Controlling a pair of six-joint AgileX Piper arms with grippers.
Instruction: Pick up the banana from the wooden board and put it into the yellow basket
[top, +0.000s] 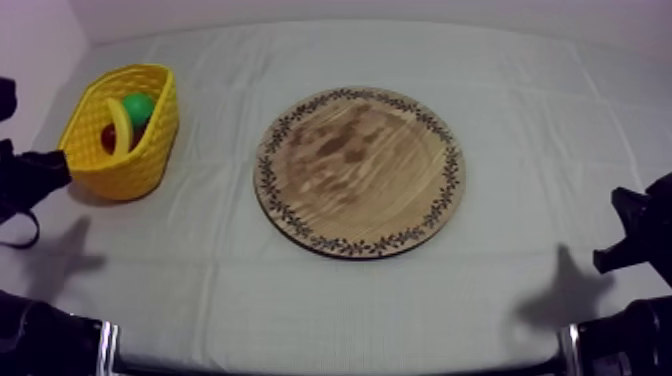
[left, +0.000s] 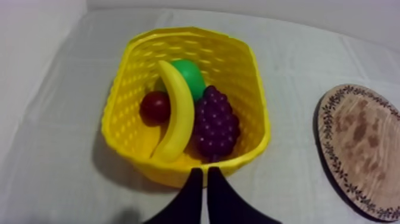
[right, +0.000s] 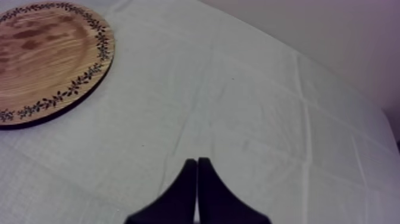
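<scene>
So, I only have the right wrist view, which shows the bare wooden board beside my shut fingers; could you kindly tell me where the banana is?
Observer: The banana lies inside the yellow basket, at the table's left side.
Operator: Thanks; is anything in there with it?
Observer: Yes: a bunch of grapes, a small red fruit and a green fruit.
Operator: And what is the other arm doing?
Observer: The left gripper sits just outside the basket's rim, its fingers shut on nothing.
</scene>
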